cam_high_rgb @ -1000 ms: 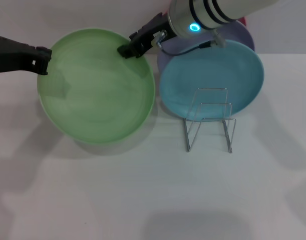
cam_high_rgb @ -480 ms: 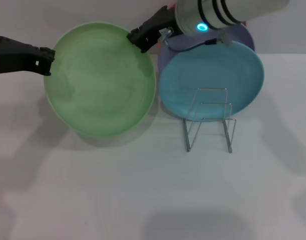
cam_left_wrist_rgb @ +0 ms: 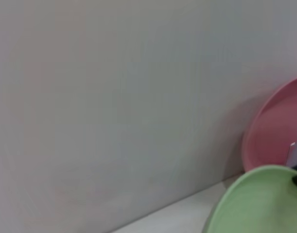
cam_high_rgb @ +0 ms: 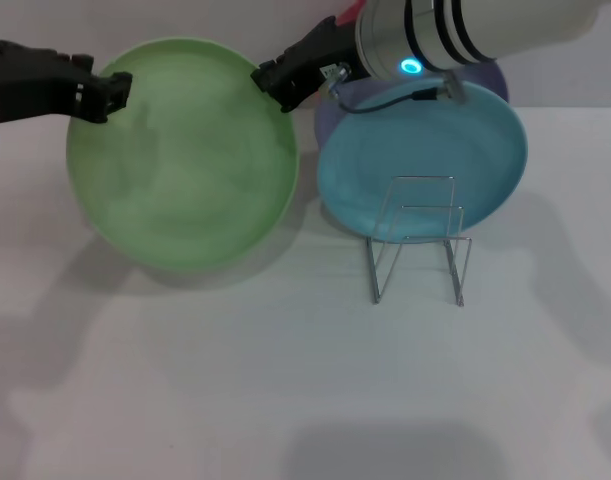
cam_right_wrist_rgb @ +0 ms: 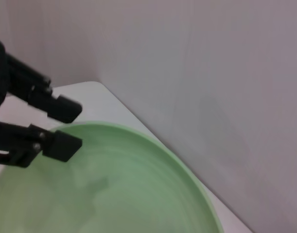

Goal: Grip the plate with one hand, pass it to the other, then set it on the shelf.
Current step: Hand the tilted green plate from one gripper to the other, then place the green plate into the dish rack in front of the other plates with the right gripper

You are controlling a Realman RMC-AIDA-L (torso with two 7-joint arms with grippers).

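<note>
The light green plate (cam_high_rgb: 182, 165) hangs tilted in the air above the table, between my two grippers. My left gripper (cam_high_rgb: 120, 88) is opening at its upper left rim. In the right wrist view the left gripper (cam_right_wrist_rgb: 73, 127) has one finger on each side of the plate's (cam_right_wrist_rgb: 114, 194) rim. My right gripper (cam_high_rgb: 270, 80), on the arm with the blue ring, is at the plate's upper right rim. The wire shelf (cam_high_rgb: 417, 240) stands on the table to the right. The plate's edge also shows in the left wrist view (cam_left_wrist_rgb: 260, 204).
A teal-blue plate (cam_high_rgb: 425, 150) leans behind the shelf, with a purple plate (cam_high_rgb: 490, 75) behind it. A pink plate (cam_left_wrist_rgb: 279, 131) leans against the back wall. The white table (cam_high_rgb: 285, 400) stretches toward me.
Both grippers have moved up and a little to the right. The green plate has risen and shifted slightly left. The left gripper now reaches further in over the rim.
</note>
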